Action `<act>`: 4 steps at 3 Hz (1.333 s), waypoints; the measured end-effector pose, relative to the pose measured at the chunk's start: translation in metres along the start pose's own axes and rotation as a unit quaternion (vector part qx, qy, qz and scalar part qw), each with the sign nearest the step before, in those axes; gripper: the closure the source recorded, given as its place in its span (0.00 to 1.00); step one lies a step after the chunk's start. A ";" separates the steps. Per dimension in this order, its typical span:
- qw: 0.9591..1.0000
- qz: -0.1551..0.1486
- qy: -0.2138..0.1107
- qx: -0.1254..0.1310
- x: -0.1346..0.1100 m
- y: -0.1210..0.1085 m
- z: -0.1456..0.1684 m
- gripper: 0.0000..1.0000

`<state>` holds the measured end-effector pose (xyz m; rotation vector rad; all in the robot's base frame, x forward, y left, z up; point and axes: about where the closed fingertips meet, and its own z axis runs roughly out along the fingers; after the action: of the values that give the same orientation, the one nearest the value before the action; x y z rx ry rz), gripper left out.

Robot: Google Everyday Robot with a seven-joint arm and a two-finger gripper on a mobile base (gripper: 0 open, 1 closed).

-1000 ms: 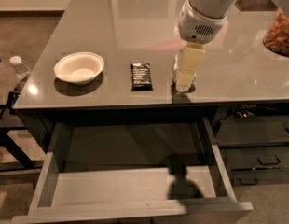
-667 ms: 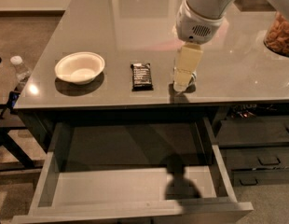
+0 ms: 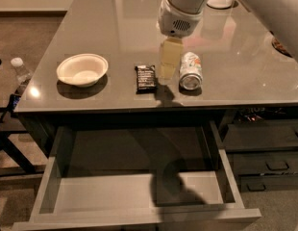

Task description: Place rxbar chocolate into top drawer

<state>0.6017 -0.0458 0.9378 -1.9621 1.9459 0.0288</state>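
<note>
The rxbar chocolate [image 3: 146, 77] is a small black-wrapped bar lying flat on the grey tabletop near its front edge. My gripper [image 3: 167, 75] hangs from the white arm just right of the bar, its pale tips well above the table between the bar and a silver-green can [image 3: 191, 70] that lies on its side. The gripper holds nothing that I can see. The top drawer [image 3: 91, 192] is pulled out below the table's front edge, with a bare pale-grey bottom crossed by the arm's shadow.
A white bowl [image 3: 82, 70] sits on the table left of the bar. A water bottle [image 3: 20, 71] stands off the table's left side. Dark drawers with bar handles [image 3: 269, 163] are at the right, below the table.
My gripper has moved left from over the can toward the bar, so the can now shows. The bar, the bowl and the drawer have not moved.
</note>
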 end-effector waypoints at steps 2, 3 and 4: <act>1.000 -0.007 -0.004 -0.008 -0.007 -0.001 0.016 0.00; 1.000 -0.004 -0.003 -0.015 -0.006 -0.004 0.028 0.00; 1.000 0.001 0.003 -0.027 0.002 -0.015 0.049 0.00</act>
<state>0.6286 -0.0342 0.8960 -1.9971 1.9704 0.0755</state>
